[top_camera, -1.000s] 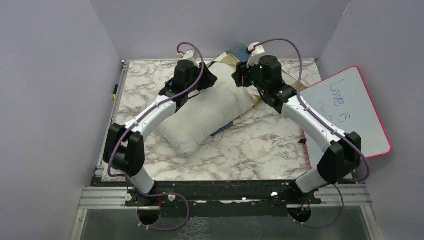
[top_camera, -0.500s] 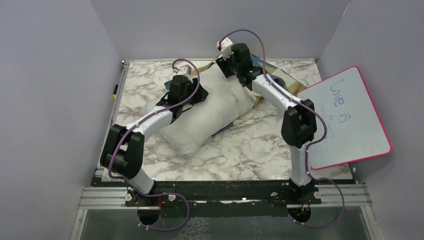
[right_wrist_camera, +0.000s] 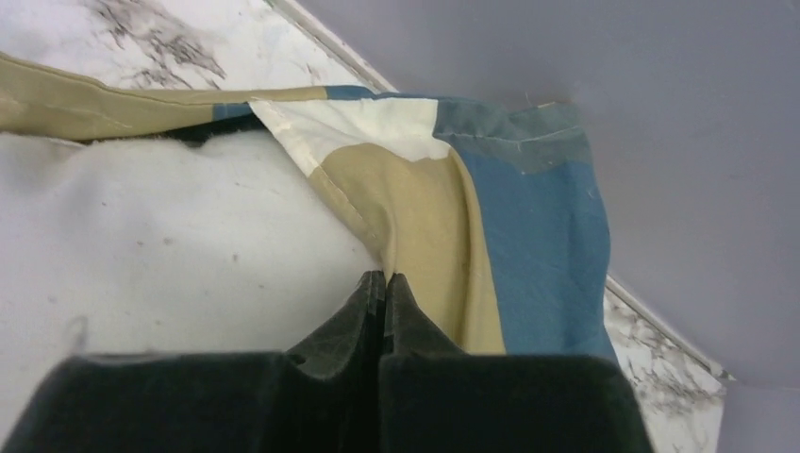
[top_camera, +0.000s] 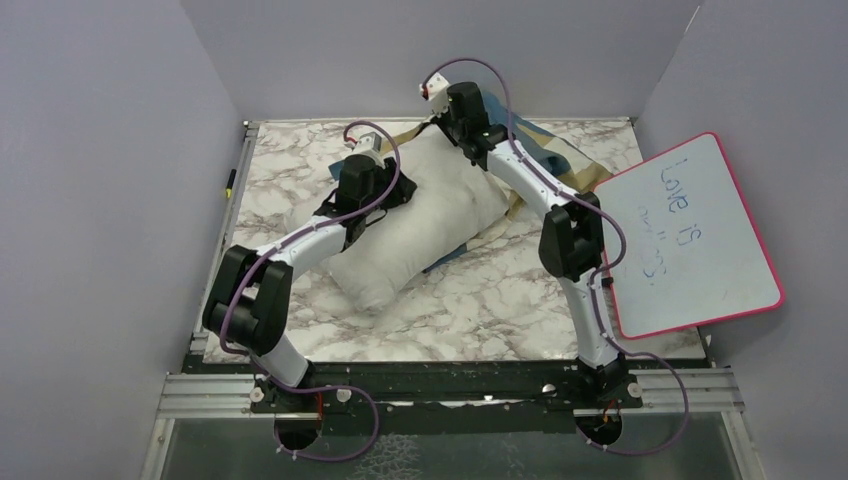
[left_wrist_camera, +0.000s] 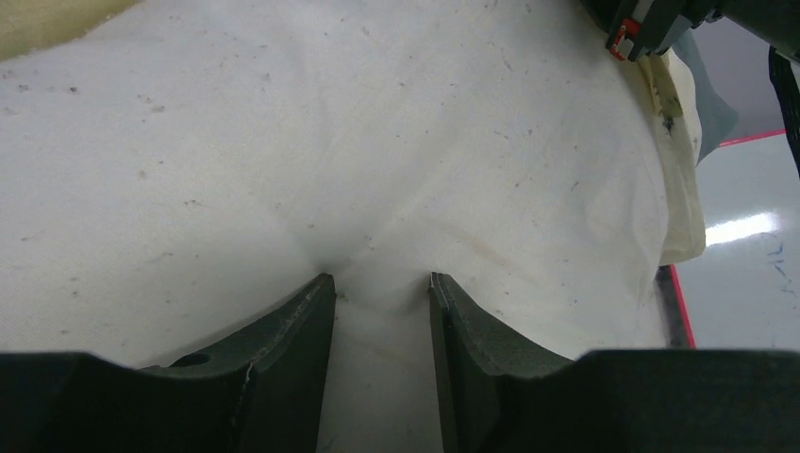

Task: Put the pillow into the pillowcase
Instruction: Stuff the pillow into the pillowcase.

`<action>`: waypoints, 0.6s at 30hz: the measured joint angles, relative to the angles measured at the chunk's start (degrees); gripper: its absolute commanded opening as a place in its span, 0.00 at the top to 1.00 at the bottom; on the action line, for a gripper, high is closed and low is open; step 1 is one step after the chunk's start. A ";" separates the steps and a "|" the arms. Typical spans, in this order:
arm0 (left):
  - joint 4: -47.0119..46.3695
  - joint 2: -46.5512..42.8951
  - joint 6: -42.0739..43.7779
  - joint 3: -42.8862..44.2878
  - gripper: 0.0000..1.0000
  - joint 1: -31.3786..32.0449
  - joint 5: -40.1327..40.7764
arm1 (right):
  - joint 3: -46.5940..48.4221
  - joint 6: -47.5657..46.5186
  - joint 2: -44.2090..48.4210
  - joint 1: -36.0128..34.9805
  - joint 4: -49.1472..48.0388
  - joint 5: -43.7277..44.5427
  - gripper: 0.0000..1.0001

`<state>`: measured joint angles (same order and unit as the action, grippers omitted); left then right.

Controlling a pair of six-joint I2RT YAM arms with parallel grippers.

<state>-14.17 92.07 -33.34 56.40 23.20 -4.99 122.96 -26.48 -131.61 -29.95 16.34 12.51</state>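
Lying slantwise on the marble table [top_camera: 520, 300], the pillow [top_camera: 420, 225] is the plump off-white thing both arms reach to. The pillowcase [top_camera: 560, 155] spreads out from under the pillow's far right end. Its blue and tan blocks show beyond that end, a tan edge runs along the pillow's right side, and a sliver of blue peeps out by its near right side. The left gripper [left_wrist_camera: 377, 283] sits on the pillow's left flank, its fingers [left_wrist_camera: 292, 349] partway apart and pressed against the pillow's speckled fabric, which puckers into creases at the tips. The right gripper [right_wrist_camera: 382, 278] is at the pillow's far end, jaws pressed fully together, tips meeting right at the tan hem of the pillowcase where it lies against the pillow; whether any cloth is nipped between them I cannot tell. In the right wrist view, a tan strip of the pillowcase runs along the pillow's far edge with a dark gap between the two. Well to the right of the pillow lies a pink-rimmed whiteboard [top_camera: 690, 230] with handwriting on it
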 measured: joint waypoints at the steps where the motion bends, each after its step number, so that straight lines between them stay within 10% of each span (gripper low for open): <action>1: -0.35 0.15 -0.07 -0.02 0.56 0.00 0.00 | 1.36 0.46 -0.83 -0.11 0.74 -0.07 1.00; 18: -4.76 6.32 -3.06 2.10 0.59 -0.11 0.11 | -13.62 39.87 5.84 -1.60 -13.38 -27.36 1.00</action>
<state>-18.94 98.39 -36.40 58.50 23.09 -4.89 109.34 13.39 -125.78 -31.55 2.96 -14.85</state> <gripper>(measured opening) 0.411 0.013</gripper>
